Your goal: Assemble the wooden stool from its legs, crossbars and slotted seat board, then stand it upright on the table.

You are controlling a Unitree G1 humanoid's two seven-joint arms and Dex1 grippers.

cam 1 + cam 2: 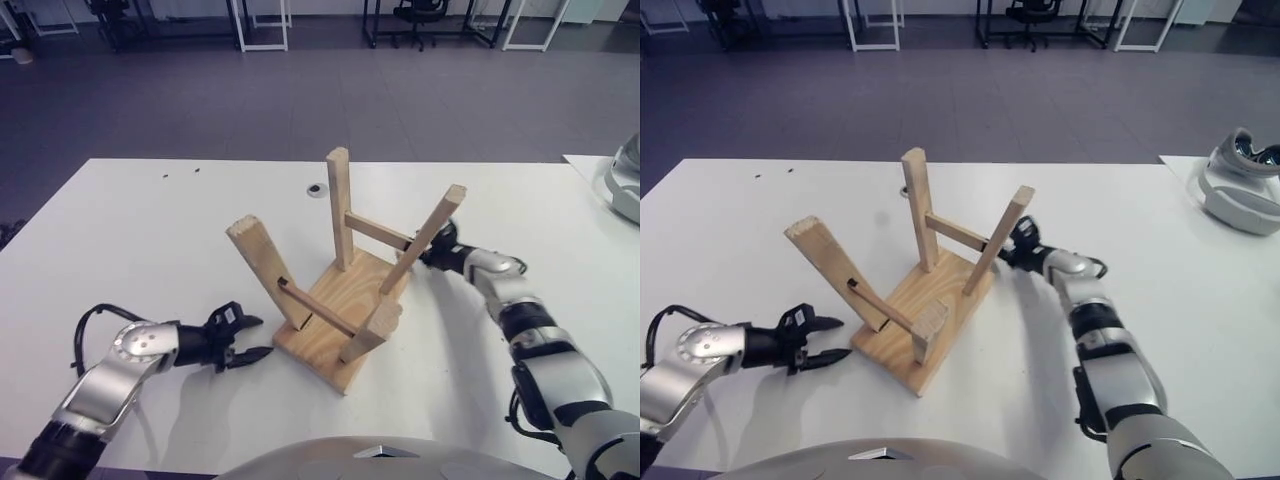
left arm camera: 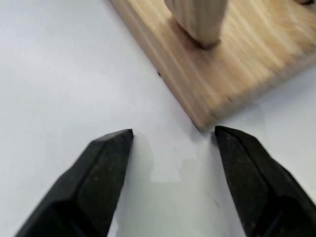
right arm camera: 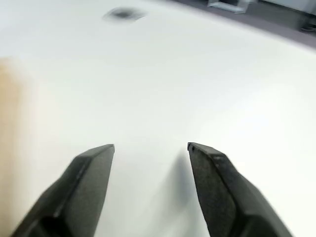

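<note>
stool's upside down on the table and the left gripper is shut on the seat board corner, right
Not quite: the left gripper is open, just short of the seat board corner, as the left wrist view shows. The stool is upside down on the table.

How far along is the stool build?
Done: four pale wooden legs and both crossbars look seated in the pale wooden seat board, which lies face-down on the white table. In hand: nothing. The left hand is open at the board's near corner, and the right hand is open beside a far leg. Left: flip it upright.
</note>
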